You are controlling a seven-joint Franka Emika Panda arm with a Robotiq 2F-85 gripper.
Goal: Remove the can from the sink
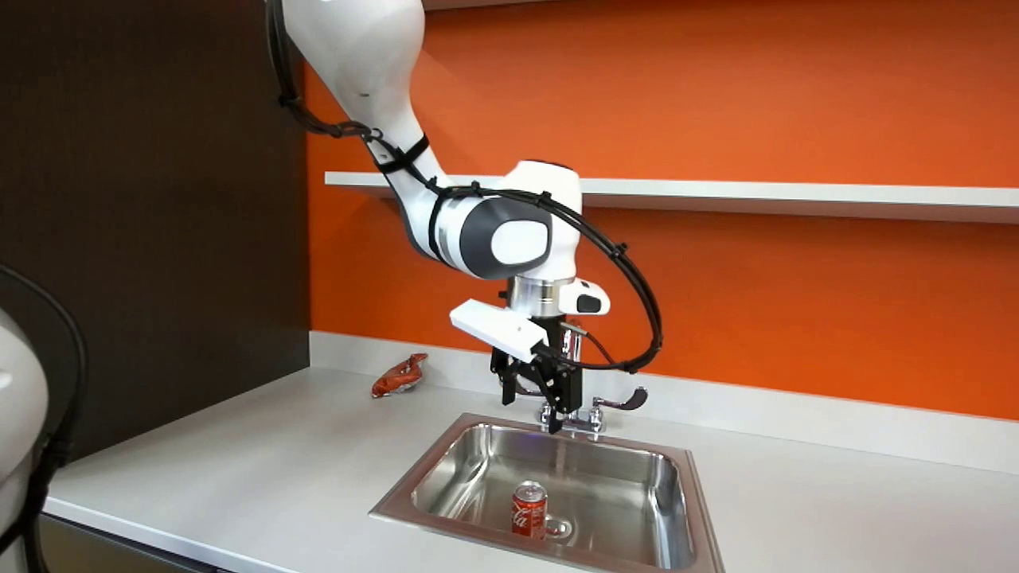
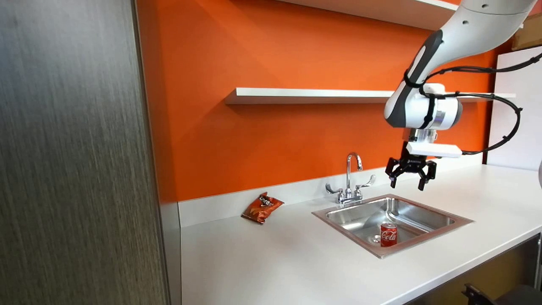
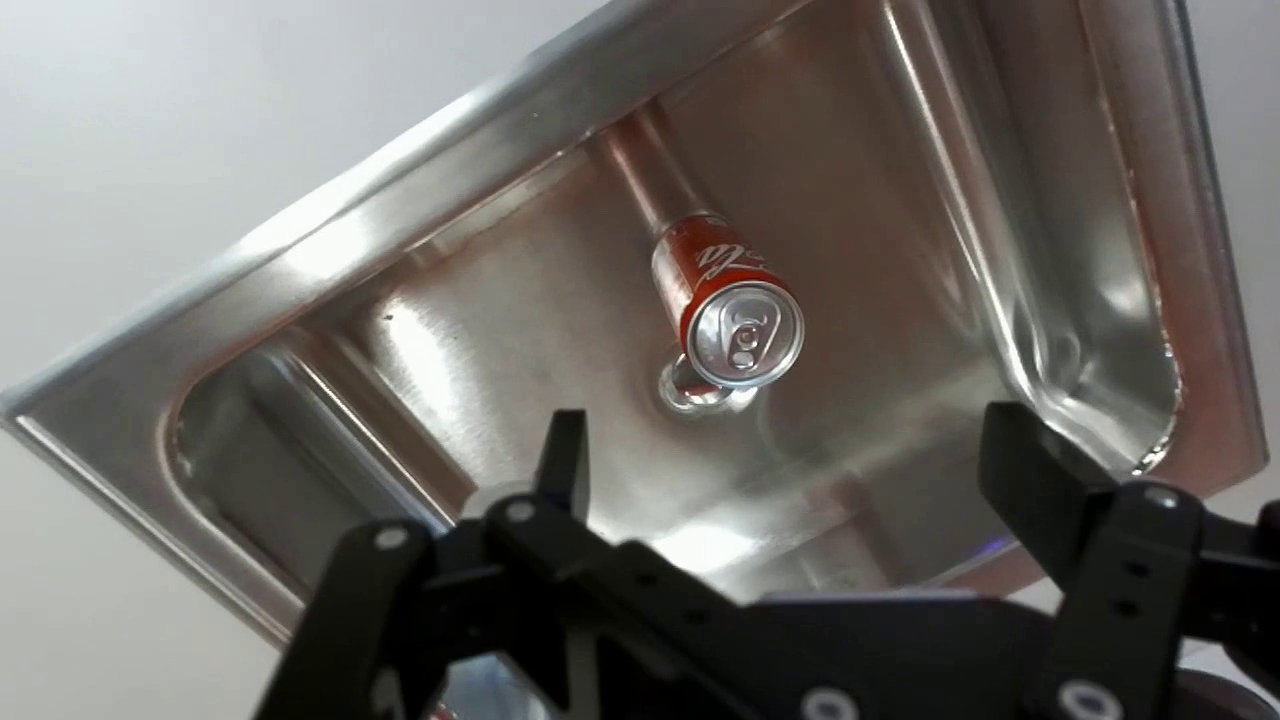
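Note:
The red can (image 1: pixel 529 511) with a silvery top stands upright on the floor of the steel sink (image 1: pixel 431 463). In an exterior view the can (image 2: pixel 388 235) stands beside the drain, inside the sink rim (image 2: pixel 360 239). My gripper (image 1: pixel 530 412) is open and empty, above the back part of the sink and higher than the can. Its fingers are wide apart in an exterior view (image 2: pixel 407 185). In the wrist view the can (image 3: pixel 725 275) lies beyond the open fingertips (image 3: pixel 787 430), apart from them, and partly covers the drain (image 3: pixel 683 402).
The chrome two-handled faucet (image 2: pixel 348 195) stands behind the sink, close to my gripper in an exterior view (image 1: pixel 593 419). A red-orange snack bag (image 2: pixel 261 208) lies on the counter by the backsplash. A white shelf (image 1: pixel 756 191) runs along the orange wall. A dark panel (image 1: pixel 151 199) bounds one side.

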